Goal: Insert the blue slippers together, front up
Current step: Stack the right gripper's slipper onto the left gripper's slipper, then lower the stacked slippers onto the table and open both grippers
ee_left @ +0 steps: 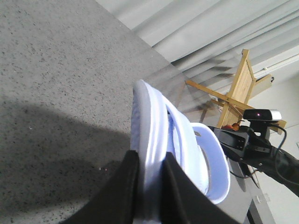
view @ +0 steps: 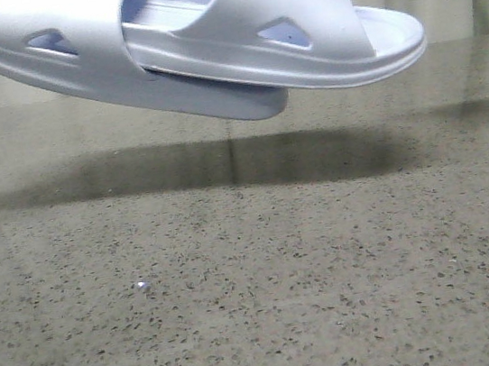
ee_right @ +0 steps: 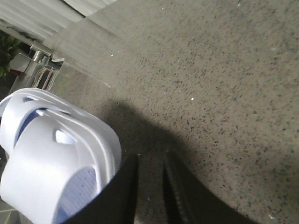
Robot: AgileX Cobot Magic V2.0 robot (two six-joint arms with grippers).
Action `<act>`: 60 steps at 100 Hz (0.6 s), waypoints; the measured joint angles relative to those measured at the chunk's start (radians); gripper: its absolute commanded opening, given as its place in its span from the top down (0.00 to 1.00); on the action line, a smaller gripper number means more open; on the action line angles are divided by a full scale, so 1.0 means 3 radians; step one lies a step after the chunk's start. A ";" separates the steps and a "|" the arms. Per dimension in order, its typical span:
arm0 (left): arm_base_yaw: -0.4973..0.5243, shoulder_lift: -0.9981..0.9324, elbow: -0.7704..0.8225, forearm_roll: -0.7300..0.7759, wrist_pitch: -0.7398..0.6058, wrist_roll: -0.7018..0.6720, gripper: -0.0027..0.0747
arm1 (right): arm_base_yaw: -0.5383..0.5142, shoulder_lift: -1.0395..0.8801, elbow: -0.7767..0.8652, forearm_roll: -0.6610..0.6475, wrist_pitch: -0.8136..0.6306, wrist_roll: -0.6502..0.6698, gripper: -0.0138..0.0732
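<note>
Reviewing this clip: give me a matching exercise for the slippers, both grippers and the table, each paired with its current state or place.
Things:
1. blue slippers
2. left gripper
3. right gripper
4. table

States:
A. jaws nearly together, nothing between them
B. bare speckled stone under a shadow
C. nested one through the other, in the air
D. jaws clamped on a slipper edge

Pairs: 1-C, 2-D, 3-A, 4-B

A speckled grey table; wooden rack behind.
</note>
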 measured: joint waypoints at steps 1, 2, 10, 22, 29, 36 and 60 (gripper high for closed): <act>0.0000 0.0000 0.0000 0.0000 -0.0017 0.0000 0.95 | -0.0011 -0.0014 0.0000 -0.0001 0.0000 0.0010 0.74; 0.0000 0.0000 0.0000 0.0000 -0.0025 0.0000 0.95 | -0.0012 -0.0021 0.0000 -0.0001 0.0000 0.0010 0.74; 0.0000 0.0000 0.0000 0.0065 -0.0170 0.0008 0.95 | -0.0027 -0.0078 0.0000 -0.0015 0.0000 0.0015 0.74; 0.0000 0.0000 0.0000 0.0345 -0.0448 0.0008 0.94 | -0.0034 -0.0113 0.0000 -0.0030 0.0023 0.0030 0.74; 0.0000 0.0000 0.0000 0.0527 -0.0622 0.0008 0.94 | -0.0034 -0.0113 0.0000 -0.0036 0.0023 0.0038 0.74; 0.0000 0.0000 0.0000 0.0648 -0.0731 0.0068 0.91 | -0.0034 -0.0113 0.0000 -0.0049 0.0023 0.0052 0.74; 0.0000 0.0056 0.0000 0.0734 -0.0850 0.0425 0.60 | -0.0034 -0.0113 0.0000 -0.0049 0.0029 0.0061 0.74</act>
